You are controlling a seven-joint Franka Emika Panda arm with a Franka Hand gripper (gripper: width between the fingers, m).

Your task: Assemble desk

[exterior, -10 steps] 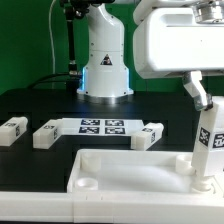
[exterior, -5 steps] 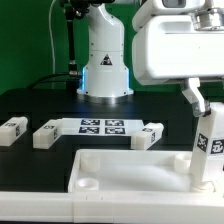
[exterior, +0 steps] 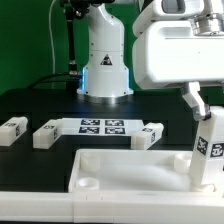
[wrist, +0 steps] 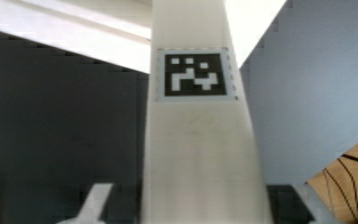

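Claw (exterior: 199, 105) status: clamped on the upper part of one leg (exterior: 208, 150). In the exterior view one of my fingers (exterior: 194, 98) slants down onto the leg's top end, and in the wrist view the leg (wrist: 197, 150) runs straight out from between my fingers (wrist: 98, 203), filling the middle of the picture. The leg's black-and-white tag (wrist: 197, 77) faces the wrist camera squarely; in the exterior view a tag (exterior: 211, 145) shows on the side turned toward that camera. The leg stands upright, its lower end down in the corner of the tabletop (exterior: 125, 163) on the exterior view's right. Cannot tell whether it is fully seated in that corner's socket. The tabletop lies flat at the front of the black table (exterior: 30, 105), rim upward, with a round corner socket (exterior: 88, 183) showing on the exterior view's left. The loose legs (exterior: 12, 129) (exterior: 47, 133) (exterior: 150, 135) lie on their sides behind the tabletop, apart from it. The marker board (exterior: 103, 126) lies between the second and third of them. My arm's base (exterior: 105, 60) stands behind the board.
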